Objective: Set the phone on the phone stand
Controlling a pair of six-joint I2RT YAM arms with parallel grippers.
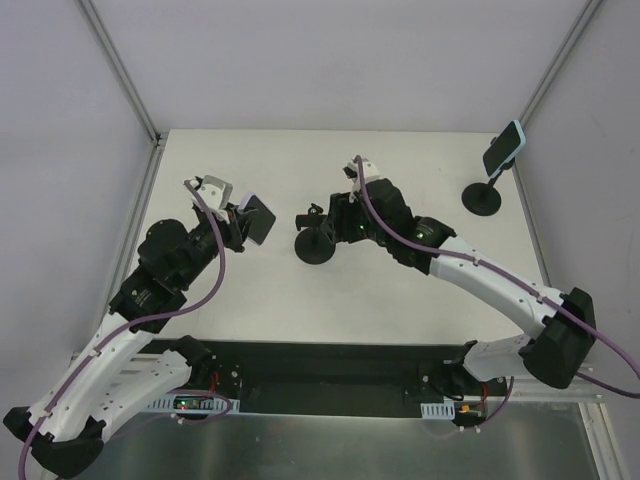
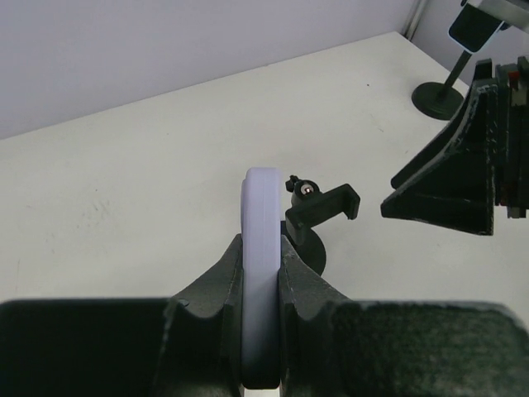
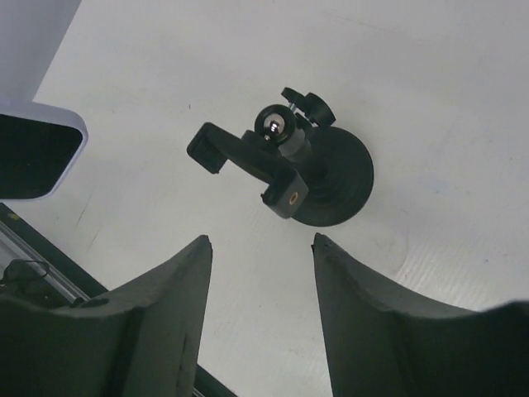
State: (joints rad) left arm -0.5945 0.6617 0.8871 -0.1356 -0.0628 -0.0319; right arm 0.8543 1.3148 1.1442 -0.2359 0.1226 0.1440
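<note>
Spreading across the top view, the white rectangular table (image 1: 280, 300) is worked from its near edge by two black-and-white arms. The left arm (image 1: 160, 275) is stretched toward the middle of the table, and the right arm (image 1: 490, 280) is bent in from the near right corner.

A black phone stand with a round base (image 1: 317, 245) is set near the table's centre. A second black stand (image 1: 482, 197) is placed at the far right corner, with a turquoise-cased phone (image 1: 505, 148) on it.

The task's pale lilac-cased phone with a dark screen (image 2: 263, 207) is not on the table. It is carried above the surface, left of centre, clenched edge-on by the left gripper (image 2: 263, 248), one finger pressed on each face. Its length is seen to project forward out of the fingers.

The right gripper (image 3: 262, 240) is released, its jaws spread wide and empty, and it is poised just to the right of the central stand without touching it.

The stand's small black clamp bracket (image 2: 324, 208) is seen just ahead and to the right of the phone's leading edge, close to it but apart. The bracket is tilted on its shiny ball joint (image 3: 275, 126).

The right claw is nearer the stand, but the phone is with the left. The coming move is therefore judged to be a short carry rightward, with the phone's face turned to meet the bracket.
</note>
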